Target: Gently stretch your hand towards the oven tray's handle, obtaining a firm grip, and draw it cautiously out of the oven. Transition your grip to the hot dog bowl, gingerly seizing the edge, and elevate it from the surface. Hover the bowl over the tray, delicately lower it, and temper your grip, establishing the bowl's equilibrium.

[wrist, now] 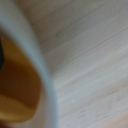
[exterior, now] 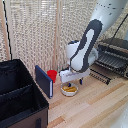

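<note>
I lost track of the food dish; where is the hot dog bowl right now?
In the exterior view the hot dog bowl sits on the wooden table near the centre, right under the gripper, with the red cup just to its left.

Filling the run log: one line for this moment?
phase: at hot dog bowl | claw: over bowl rim, open | oven tray: pulled out | bowl: on table

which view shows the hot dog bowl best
The exterior view: the whole hot dog bowl sits on the wooden table beneath the gripper, beside the red cup. The wrist view gives only a blurred close-up of its white rim and orange contents.
</note>
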